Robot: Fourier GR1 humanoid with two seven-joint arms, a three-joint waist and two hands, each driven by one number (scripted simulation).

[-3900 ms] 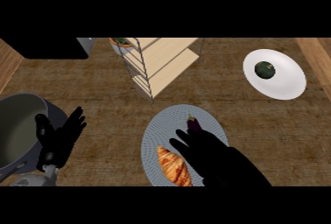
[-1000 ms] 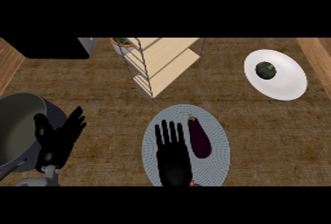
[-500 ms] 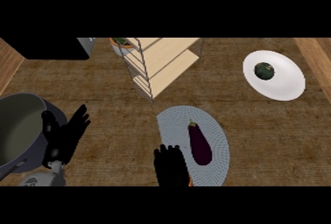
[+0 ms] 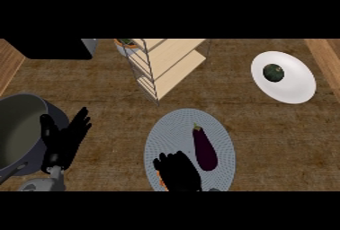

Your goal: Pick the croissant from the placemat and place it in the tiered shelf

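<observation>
Orange sliver of croissant (image 4: pixel 160 179) peeks out at the left edge of the right hand (image 4: pixel 178 173), low on the grey mat (image 4: pixel 174 128). Only one view, the head view, so everything below comes from it.

Right hand: sits over the mat's lower end, fingers curled down over the croissant, covering nearly all of it. Looks like a grasp closing or just closed; can't see if the pastry has left the mat.

Eggplant (image 4: pixel 204 147): lies on the mat just right of and beyond the right hand, long axis running away from the robot, not touched by the hand as far as I can see.

Left hand (image 4: pixel 63 139): well off to the left of the right hand, open, fingers up, resting near the rim of a grey pot (image 4: pixel 20 130) at the view's left edge. Not part of the job.

Shelf (image 4: pixel 166 63): wood tiers in a wire frame, far side of the bench (image 4: pixel 279 134), ahead and slightly left of the right hand, well apart from it. A small bowl-like thing sits at its far left corner, too small to tell what.

White plate (image 4: pixel 285 78) w/ a dark round item on it: far right, beyond the hand. Irrelevant.

Progress, my read: early. Reach done, grip approx. in place. Left: lift the croissant off the mat, carry fwd past the eggplant, set it on a tier, let go. Nothing is in the shelf's open tiers yet from what shows.
</observation>
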